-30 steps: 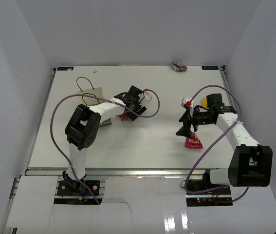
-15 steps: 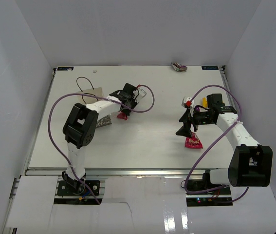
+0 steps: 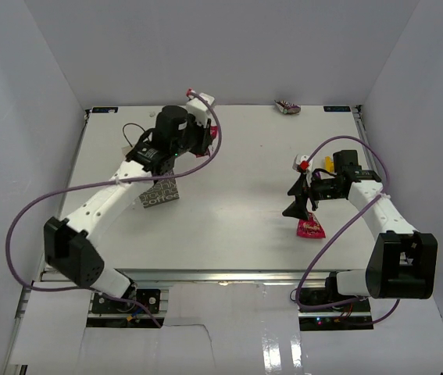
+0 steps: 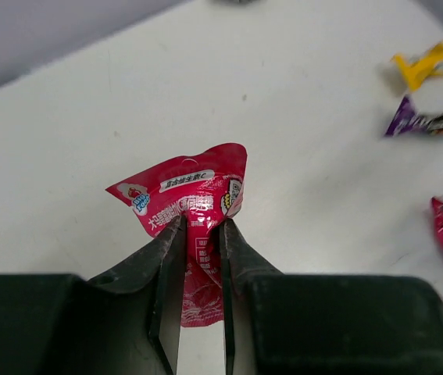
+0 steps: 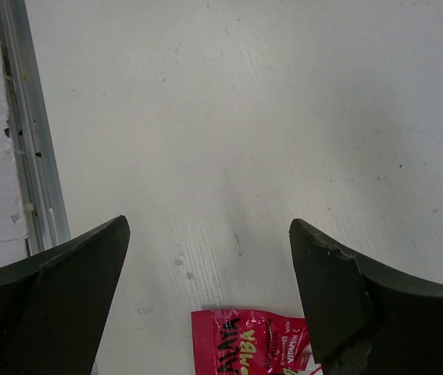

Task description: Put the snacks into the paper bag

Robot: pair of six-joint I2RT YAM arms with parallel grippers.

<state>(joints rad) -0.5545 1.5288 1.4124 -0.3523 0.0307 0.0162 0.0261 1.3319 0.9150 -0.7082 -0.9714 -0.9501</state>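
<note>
**1. Tool state.** My left gripper (image 4: pixel 200 234) is nearly closed. Its jaws pinch a pink-red packet (image 4: pixel 190 195) across a narrow waist, and most of the foil fans out beyond the tips. My right gripper (image 5: pixel 208 226) stands wide and holds nothing. It hovers well above the table, near a magenta packet (image 5: pixel 251 344).

**2. Location of the work.** The paper bag (image 3: pixel 162 194) lies at the left of the table, partly under my left forearm (image 3: pixel 116 191). The held packet is beyond it, toward the far edge. A yellow packet (image 3: pixel 327 163) and a purple packet (image 3: pixel 287 107) lie outside the bag, well apart from it. (No view shows me whether the bag's mouth stands open.)

**3. Hazards from this position.**
- Slip. The foil is slick and crinkly and the bite is small, so a quick swing back toward the bag could pull the packet out of the jaws.
- Missed mouth. If the bag is lying flat, a release from above would likely leave the packet on the paper, not inside.
- Bag displacement. My forearm passes over the bag, so dropping the elbow could push or crush it.
- Snag. The thin cord handles (image 3: pixel 130 131) lie near my path, and a fingertip could hook one and drag the bag.
- Collision. I judge this unlikely, as the two arms are well apart.
</note>
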